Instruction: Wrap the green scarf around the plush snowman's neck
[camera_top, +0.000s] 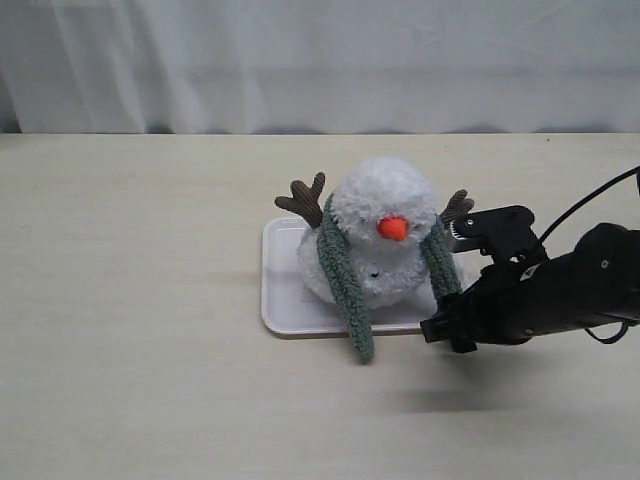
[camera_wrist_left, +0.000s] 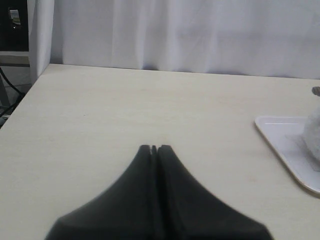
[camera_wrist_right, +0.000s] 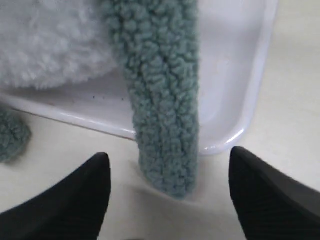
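The plush snowman (camera_top: 383, 215) sits on a white tray (camera_top: 280, 300), orange nose facing forward. The green scarf (camera_top: 345, 280) passes behind its head, and both ends hang down the front; the left end reaches over the tray's front rim onto the table. The neck is covered by scarf and fluff. My right gripper (camera_top: 445, 325) stands open at the tray's front right corner. In the right wrist view the scarf's other end (camera_wrist_right: 160, 90) lies between the spread fingers of this gripper (camera_wrist_right: 169, 156), touching neither. My left gripper (camera_wrist_left: 154, 148) is shut and empty over bare table, far from the snowman (camera_wrist_left: 314, 135).
A white curtain (camera_top: 320, 60) hangs behind the table's far edge. The tray's corner (camera_wrist_left: 280, 135) shows at the side of the left wrist view. Its rim (camera_wrist_right: 235, 75) runs close under the right gripper. The table's left edge (camera_wrist_left: 30, 90) is near the left arm.
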